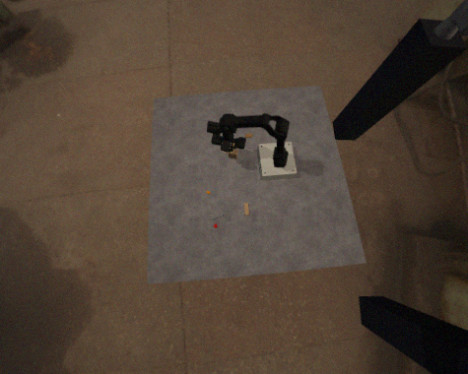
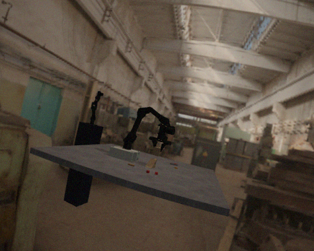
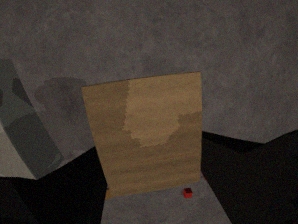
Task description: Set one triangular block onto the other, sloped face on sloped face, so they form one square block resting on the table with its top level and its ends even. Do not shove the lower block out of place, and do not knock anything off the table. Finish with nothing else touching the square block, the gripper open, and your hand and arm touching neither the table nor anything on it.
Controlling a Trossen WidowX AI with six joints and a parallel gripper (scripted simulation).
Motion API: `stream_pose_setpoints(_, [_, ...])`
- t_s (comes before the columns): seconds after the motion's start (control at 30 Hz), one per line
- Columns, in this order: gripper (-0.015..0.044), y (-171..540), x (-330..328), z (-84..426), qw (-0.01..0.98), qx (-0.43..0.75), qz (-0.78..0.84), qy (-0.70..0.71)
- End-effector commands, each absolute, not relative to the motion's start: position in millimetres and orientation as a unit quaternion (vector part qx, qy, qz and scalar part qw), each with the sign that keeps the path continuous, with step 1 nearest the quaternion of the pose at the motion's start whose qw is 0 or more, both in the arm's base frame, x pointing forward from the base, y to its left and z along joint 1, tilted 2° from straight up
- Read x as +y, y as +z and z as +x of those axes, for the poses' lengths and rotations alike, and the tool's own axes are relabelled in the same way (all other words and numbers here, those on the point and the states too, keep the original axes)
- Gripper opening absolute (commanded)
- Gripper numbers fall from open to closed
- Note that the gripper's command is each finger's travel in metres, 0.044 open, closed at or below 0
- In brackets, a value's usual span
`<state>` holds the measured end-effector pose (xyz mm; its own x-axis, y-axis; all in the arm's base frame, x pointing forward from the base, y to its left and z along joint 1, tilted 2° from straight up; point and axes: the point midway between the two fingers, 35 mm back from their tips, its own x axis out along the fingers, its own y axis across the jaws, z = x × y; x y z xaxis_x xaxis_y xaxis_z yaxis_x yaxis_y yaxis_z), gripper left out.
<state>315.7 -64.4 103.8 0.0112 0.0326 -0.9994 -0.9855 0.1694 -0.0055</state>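
My gripper is shut on a wooden triangular block. It holds the block above the table, with one finger at each side of it. In the wrist view a broad flat face of the block fills the middle. The other triangular block stands on the table, below the gripper and apart from the held block, with a sloped edge visible in the exterior view. In the top view the hand partly covers it. In the wrist view it is hidden, probably behind the held block.
The arm's pale base stands beside the standing block. Two red cubes lie near that block. A wooden strip, an orange piece, another red piece and a small tan piece lie around.
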Motion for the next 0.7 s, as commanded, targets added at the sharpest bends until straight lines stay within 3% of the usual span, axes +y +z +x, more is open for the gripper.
stream_pose_setpoints(0.0, [0.0000, 110, -85, 311, 0.550, 0.528, -0.454, 0.461])
stream_pose_setpoints(0.67, [0.0000, 122, -159, 281, 0.544, 0.525, -0.461, 0.465])
